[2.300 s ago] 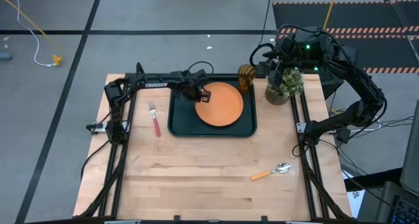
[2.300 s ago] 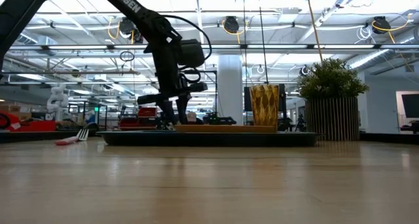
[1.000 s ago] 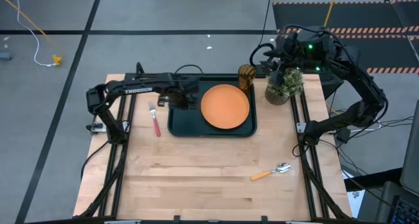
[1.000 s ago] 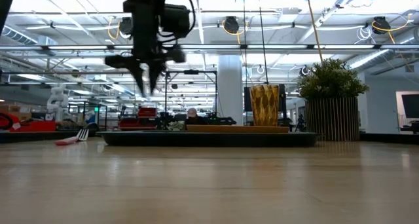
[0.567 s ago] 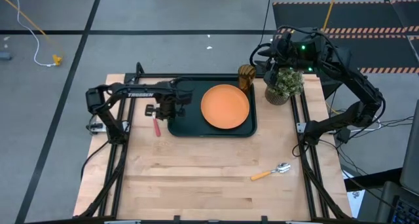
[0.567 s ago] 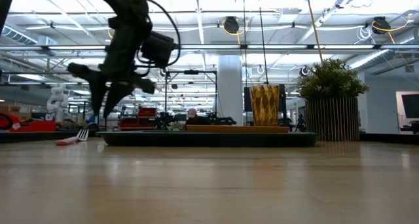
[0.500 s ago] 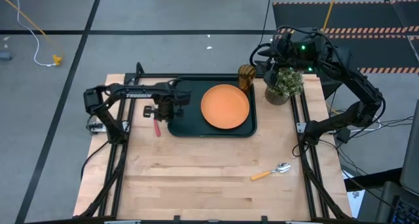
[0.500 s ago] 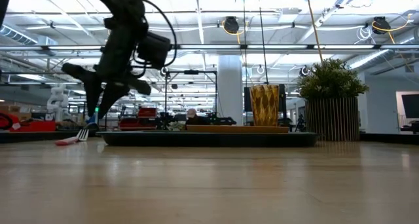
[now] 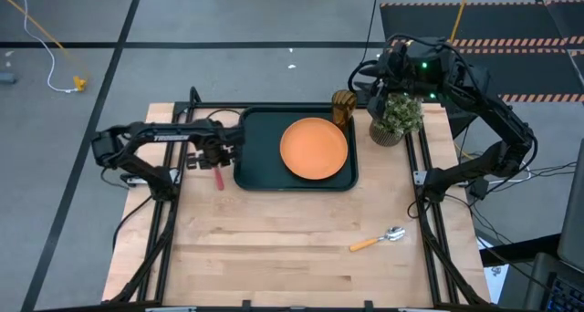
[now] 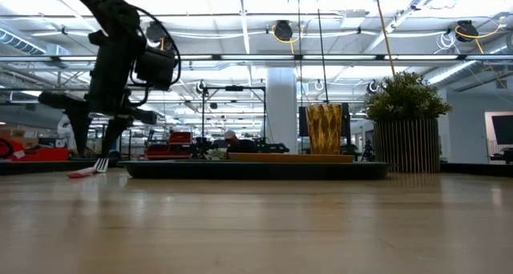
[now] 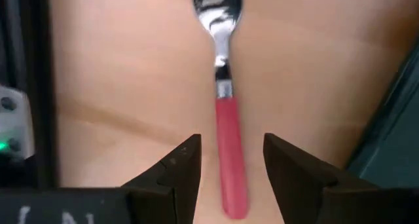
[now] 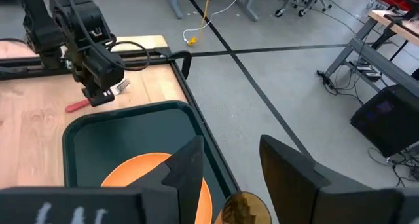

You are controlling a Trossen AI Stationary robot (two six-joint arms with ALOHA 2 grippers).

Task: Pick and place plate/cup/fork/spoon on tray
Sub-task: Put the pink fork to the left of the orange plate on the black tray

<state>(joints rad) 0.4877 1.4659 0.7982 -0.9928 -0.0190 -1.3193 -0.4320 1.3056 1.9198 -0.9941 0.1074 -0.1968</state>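
The large dark green rectangular tray with rounded corners and a raised rim [image 9: 251,171] sits at the far middle of the pale wooden counter [image 9: 274,248] and holds the amber-brown cup and the round flat orange plate [image 9: 314,147], which lies toward the tray's right half. The small amber-brown translucent tumbler cup [image 9: 343,108] stands upright on the tray, in its far right corner, with a potted green plant [image 9: 396,118] near it on the right. The small fork with silver tines and a red handle [image 11: 226,112] lies flat on the counter just left of the tray, its long axis running front to back, tines toward the far edge and handle toward the near side. The left gripper [image 11: 231,168] hangs directly over the fork, its jaws parted narrowly with one finger on each side of the red handle, not closed on it. The small spoon with a shiny silver bowl and orange-yellow handle [image 9: 379,239] lies well apart at the near right of the counter, bowl pointing right. The right gripper [image 12: 229,165] waits above the far right corner, jaws open and holding nothing.
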